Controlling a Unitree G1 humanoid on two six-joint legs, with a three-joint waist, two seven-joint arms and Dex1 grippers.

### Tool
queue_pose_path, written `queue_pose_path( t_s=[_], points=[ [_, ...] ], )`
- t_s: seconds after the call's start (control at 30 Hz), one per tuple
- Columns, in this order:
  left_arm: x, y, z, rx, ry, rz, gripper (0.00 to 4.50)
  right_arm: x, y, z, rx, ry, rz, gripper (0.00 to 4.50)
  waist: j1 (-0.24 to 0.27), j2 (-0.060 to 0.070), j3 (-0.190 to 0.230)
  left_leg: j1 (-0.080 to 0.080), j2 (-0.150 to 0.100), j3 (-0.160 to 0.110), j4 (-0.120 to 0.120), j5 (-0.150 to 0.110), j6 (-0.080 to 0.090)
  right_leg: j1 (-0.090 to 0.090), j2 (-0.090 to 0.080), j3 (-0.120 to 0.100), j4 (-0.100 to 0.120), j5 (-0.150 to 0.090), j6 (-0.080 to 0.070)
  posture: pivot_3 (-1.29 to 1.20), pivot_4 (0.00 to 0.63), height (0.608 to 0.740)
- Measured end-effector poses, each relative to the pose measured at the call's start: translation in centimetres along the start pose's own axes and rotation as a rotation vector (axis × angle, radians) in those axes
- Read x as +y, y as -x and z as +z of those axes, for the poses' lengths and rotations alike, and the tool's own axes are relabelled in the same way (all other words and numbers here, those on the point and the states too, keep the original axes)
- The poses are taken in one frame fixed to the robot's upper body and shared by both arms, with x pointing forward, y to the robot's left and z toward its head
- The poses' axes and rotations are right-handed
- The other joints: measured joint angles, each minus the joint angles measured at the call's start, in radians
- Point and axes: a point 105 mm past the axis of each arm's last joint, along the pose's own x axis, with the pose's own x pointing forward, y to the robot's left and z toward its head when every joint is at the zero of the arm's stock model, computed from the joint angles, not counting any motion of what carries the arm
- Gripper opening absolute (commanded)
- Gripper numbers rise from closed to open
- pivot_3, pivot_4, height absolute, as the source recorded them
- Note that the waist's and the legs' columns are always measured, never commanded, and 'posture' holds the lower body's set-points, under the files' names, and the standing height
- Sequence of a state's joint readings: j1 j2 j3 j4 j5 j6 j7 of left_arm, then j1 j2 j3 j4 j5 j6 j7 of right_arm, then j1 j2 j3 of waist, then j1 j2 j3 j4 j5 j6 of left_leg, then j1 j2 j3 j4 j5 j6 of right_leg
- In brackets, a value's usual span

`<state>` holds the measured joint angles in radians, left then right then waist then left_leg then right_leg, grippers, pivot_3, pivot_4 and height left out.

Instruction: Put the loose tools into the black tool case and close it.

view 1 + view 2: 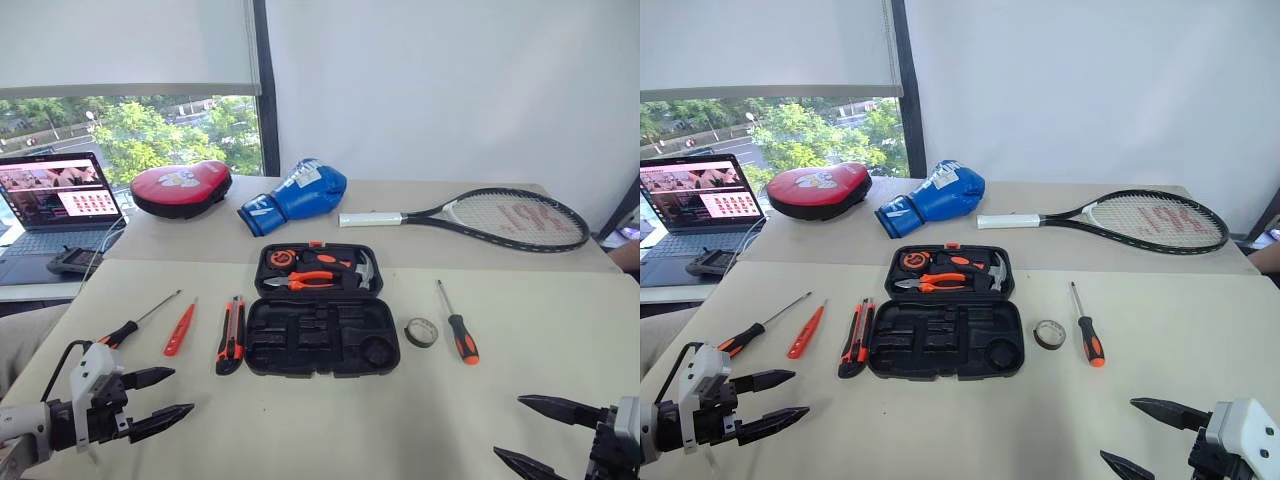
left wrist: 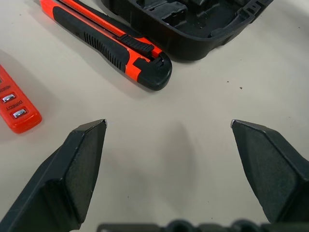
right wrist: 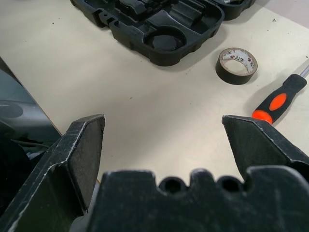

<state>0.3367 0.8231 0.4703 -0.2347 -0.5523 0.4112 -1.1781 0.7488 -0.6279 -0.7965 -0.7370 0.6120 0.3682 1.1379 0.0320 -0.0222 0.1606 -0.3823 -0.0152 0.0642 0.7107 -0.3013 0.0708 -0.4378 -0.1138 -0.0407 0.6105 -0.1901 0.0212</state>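
Note:
The black tool case (image 1: 322, 340) lies open mid-table; its near half has bare slots, and its far half holds pliers and a hammer. Left of it lie the utility knife (image 1: 231, 335), the red tester screwdriver (image 1: 180, 328) and a black-and-orange screwdriver (image 1: 140, 320). To the case's right are the tape roll (image 1: 421, 332) and a second screwdriver (image 1: 457, 325). My left gripper (image 1: 184, 391) hovers open at the near left, short of the knife (image 2: 120, 46) and tester (image 2: 14, 104). My right gripper (image 1: 508, 428) hovers open at the near right, short of the tape roll (image 3: 236, 65).
On the far table lie a red pad (image 1: 180, 188), a blue boxing glove (image 1: 295, 195) and a tennis racket (image 1: 490, 215). A laptop (image 1: 60, 205) and a small dark device (image 1: 70, 262) sit at the far left. Bare tabletop lies between the grippers and the tools.

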Motion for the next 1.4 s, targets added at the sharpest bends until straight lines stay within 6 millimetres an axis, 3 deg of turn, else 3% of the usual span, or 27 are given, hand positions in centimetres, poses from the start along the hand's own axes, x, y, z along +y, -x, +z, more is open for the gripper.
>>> queue_pose_path(
  t_s=[0.1, 0.17, 0.23, 0.3, 0.4, 0.53, 0.67, 0.7, 0.73, 0.8, 0.87, 1.1, 1.2, 1.27, 1.33, 1.4],
  points=[
    [1.0, -0.2, 0.7, -0.049, 0.027, 0.064, 4.44, -0.5, -0.9, 0.8, -0.061, 0.024, -0.008, 4.5, 0.003, -0.001, 0.0, 0.002, 0.001, 0.0, 0.0, 0.0, 0.0, 0.001, 0.0, 0.0, 0.0, -0.001, 0.001, 0.0, 0.15, 0.74],
    [3.9, -1.0, 3.4, -0.185, 0.079, 0.214, 4.44, -1.1, -3.6, 3.9, -0.261, 0.063, -0.001, 4.5, 0.003, -0.003, 0.002, 0.002, 0.002, -0.001, 0.003, 0.002, -0.003, 0.001, 0.001, 0.0, 0.001, 0.003, 0.002, 0.0, 0.15, 0.74],
    [5.6, -0.6, 5.5, -0.24, 0.084, 0.307, 4.44, -0.2, -5.2, 6.7, -0.387, 0.097, 0.061, 4.5, 0.003, -0.003, 0.002, -0.001, 0.002, -0.001, 0.001, 0.004, -0.004, 0.002, 0.002, 0.0, 0.001, 0.009, 0.008, 0.0, 0.15, 0.74],
    [7.4, 0.4, 5.6, -0.219, 0.139, 0.386, 4.44, 0.5, -6.3, 8.5, -0.461, 0.092, 0.126, 4.5, 0.001, -0.002, 0.002, 0.001, 0.003, 0.0, 0.0, 0.005, -0.003, 0.002, 0.008, -0.001, 0.002, 0.01, 0.004, 0.0, 0.15, 0.74],
    [9.8, 1.8, 5.7, -0.1, 0.163, 0.465, 4.44, 1.9, -7.7, 10.3, -0.463, 0.12, 0.28, 4.5, -0.007, -0.003, 0.003, -0.003, 0.002, 0.0, 0.0, 0.008, 0.002, -0.001, 0.014, -0.002, 0.002, 0.012, -0.001, 0.0, 0.15, 0.74],
    [13.0, 3.5, 6.6, 0.157, 0.013, 0.481, 4.44, 3.6, -8.3, 11.4, -0.4, 0.173, 0.48, 4.5, -0.001, -0.004, 0.003, -0.004, 0.001, 0.001, -0.001, 0.008, -0.003, -0.001, 0.014, -0.004, 0.0, 0.01, -0.002, 0.0, 0.15, 0.74],
    [14.7, 3.0, 5.8, 0.279, -0.035, 0.447, 4.44, 3.7, -8.3, 11.7, -0.392, 0.192, 0.5, 4.5, 0.004, -0.004, 0.003, -0.007, -0.001, 0.002, -0.001, 0.007, -0.002, -0.003, 0.013, -0.004, -0.001, 0.009, 0.0, 0.0, 0.15, 0.74],
    [14.8, 2.9, 5.5, 0.297, -0.033, 0.442, 4.44, 3.7, -8.3, 11.7, -0.388, 0.192, 0.501, 4.5, 0.004, -0.005, 0.003, -0.008, -0.001, 0.002, 0.0, 0.007, -0.001, -0.003, 0.013, -0.004, -0.001, 0.009, 0.0, 0.0, 0.15, 0.74],
    [15.0, 2.9, 5.2, 0.319, -0.031, 0.435, 4.04, 3.7, -8.3, 11.6, -0.384, 0.192, 0.502, 4.5, 0.004, -0.005, 0.003, -0.007, -0.001, 0.002, 0.0, 0.007, -0.001, -0.002, 0.013, -0.004, -0.001, 0.009, 0.0, 0.0, 0.15, 0.74],
    [15.2, 3.0, 3.6, 0.404, -0.005, 0.406, 3.73, 3.8, -8.2, 11.4, -0.38, 0.179, 0.505, 4.5, 0.001, -0.005, 0.003, -0.008, -0.002, 0.003, 0.001, 0.006, 0.001, -0.002, 0.011, -0.003, -0.001, 0.008, 0.001, 0.0, 0.15, 0.74],
    [15.1, 3.1, 2.4, 0.465, 0.018, 0.362, 3.1, 3.8, -8.1, 11.0, -0.368, 0.161, 0.495, 4.5, -0.001, -0.006, 0.003, -0.009, -0.002, 0.004, 0.003, 0.005, 0.003, -0.002, 0.011, -0.003, 0.0, 0.008, 0.003, 0.0, 0.15, 0.74],
    [14.8, 2.8, 2.7, 0.459, 0.024, 0.285, 0.6, 3.9, -7.9, 10.9, -0.364, 0.161, 0.467, 4.5, -0.005, -0.006, 0.003, -0.008, -0.003, 0.005, 0.006, 0.002, 0.008, -0.001, 0.005, -0.004, 0.0, 0.007, 0.006, 0.0, 0.15, 0.74],
    [14.3, 2.2, 3.3, 0.372, 0.03, 0.235, 0.55, 3.8, -7.9, 10.8, -0.357, 0.172, 0.453, 4.5, -0.005, -0.006, 0.003, -0.008, -0.003, 0.004, 0.006, 0.002, 0.008, -0.001, 0.004, -0.004, 0.001, 0.007, 0.006, 0.0, 0.15, 0.74],
    [13.5, 1.2, 4.8, 0.259, 0.04, 0.175, 0.55, 3.7, -7.9, 10.6, -0.347, 0.17, 0.435, 4.5, -0.003, -0.008, 0.003, -0.009, -0.003, 0.003, 0.007, 0.003, 0.007, -0.002, 0.004, -0.005, 0.001, 0.007, 0.006, 0.0, 0.15, 0.74],
    [12.6, 0.5, 7.1, 0.149, 0.039, 0.115, 0.55, 3.4, -7.9, 10.6, -0.348, 0.169, 0.413, 4.5, -0.003, -0.01, 0.004, -0.012, -0.003, 0.001, 0.01, 0.003, 0.006, -0.002, 0.003, -0.007, 0.001, 0.007, 0.006, 0.0, 0.15, 0.74],
    [10.0, -1.3, 10.9, 0.054, -0.061, -0.002, 0.55, 3.0, -7.7, 10.4, -0.36, 0.152, 0.359, 4.5, 0.005, -0.01, 0.004, -0.014, -0.003, -0.002, 0.012, 0.003, 0.006, -0.001, 0.002, -0.008, 0.001, 0.008, 0.007, 0.0, 0.15, 0.74]
  ],
)
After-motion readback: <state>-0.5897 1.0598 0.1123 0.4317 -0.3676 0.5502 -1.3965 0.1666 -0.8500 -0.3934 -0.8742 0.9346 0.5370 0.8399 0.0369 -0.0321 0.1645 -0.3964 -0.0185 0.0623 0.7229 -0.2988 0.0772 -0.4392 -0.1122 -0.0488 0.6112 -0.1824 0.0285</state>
